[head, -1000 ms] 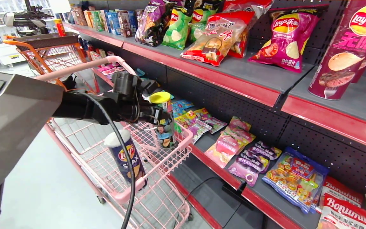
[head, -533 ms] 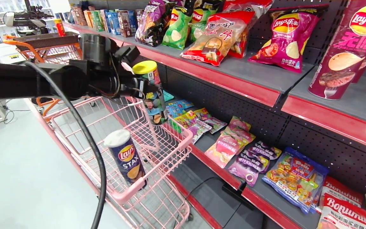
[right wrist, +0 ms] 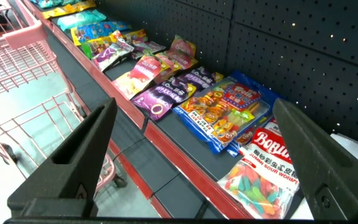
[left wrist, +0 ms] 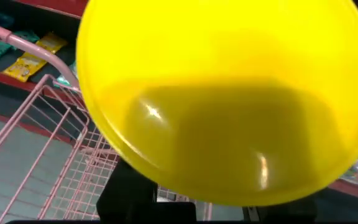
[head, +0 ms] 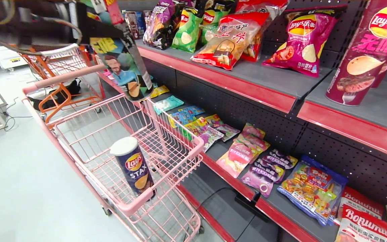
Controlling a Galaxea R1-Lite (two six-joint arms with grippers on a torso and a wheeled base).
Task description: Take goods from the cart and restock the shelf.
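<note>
Over the last second the left arm has lifted the can [head: 126, 67] out of the pink cart [head: 136, 203], from just above the basket up to the level of the upper shelf [head: 274, 80]. The left gripper [head: 102, 28] is clamped around the can near its top and holds it in the air, tilted, with its base above the far end of the cart and close to the shelf's red front edge. In the left wrist view the can's yellow lid [left wrist: 229, 93] sits right under the camera, with the cart's wire basket below it.

A blue can [head: 133, 168] stands upright in the near corner of the cart. Chip bags [head: 301, 37] lie on the upper shelf.

The right gripper [right wrist: 191, 168] hangs with its fingers spread wide and nothing between them, above the lower shelf [head: 218, 152], where candy bags [right wrist: 229, 106] lie flat in a row.
</note>
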